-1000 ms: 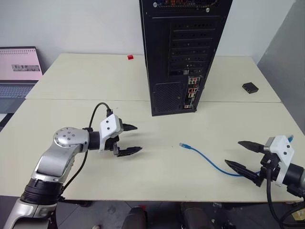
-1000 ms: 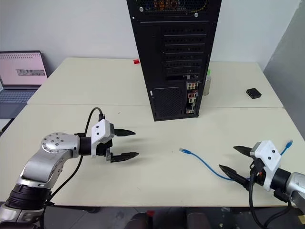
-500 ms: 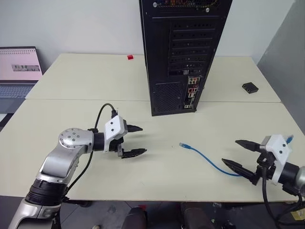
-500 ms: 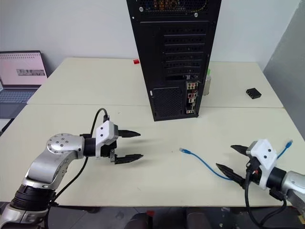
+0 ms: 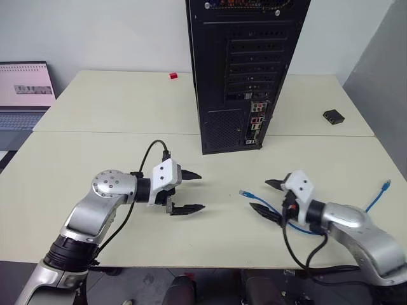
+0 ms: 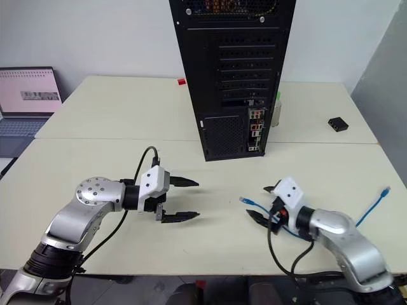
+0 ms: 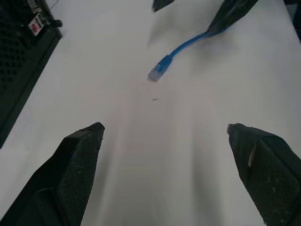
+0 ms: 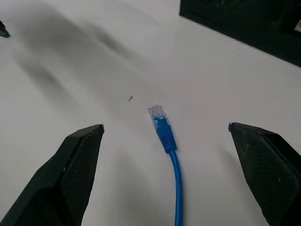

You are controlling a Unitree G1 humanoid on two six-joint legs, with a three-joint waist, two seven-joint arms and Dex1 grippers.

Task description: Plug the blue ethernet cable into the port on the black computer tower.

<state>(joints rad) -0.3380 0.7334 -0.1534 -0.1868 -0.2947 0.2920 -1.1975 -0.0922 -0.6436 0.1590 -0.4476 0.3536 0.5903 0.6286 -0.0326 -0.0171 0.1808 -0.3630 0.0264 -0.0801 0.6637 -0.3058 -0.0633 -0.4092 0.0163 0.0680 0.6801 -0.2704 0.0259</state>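
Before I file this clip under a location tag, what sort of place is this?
Probably an office or lab workbench: pale tables pushed together, a black computer tower standing rear-out, an open laptop beside it, and a blue ethernet cable lying loose.

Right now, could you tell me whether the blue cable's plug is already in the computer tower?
No, the plug lies loose on the table, apart from the tower.

Black computer tower (image 5: 245, 70): matt black sheet metal, perforated slot covers and a fine vent grille. Blue ethernet cable (image 8: 173, 162): smooth, slightly glossy plastic jacket, clear plastic plug on its end. Table (image 5: 114, 108): smooth matt cream top. Fingers (image 8: 70, 176) of the right gripper: matt black plastic, finely textured.
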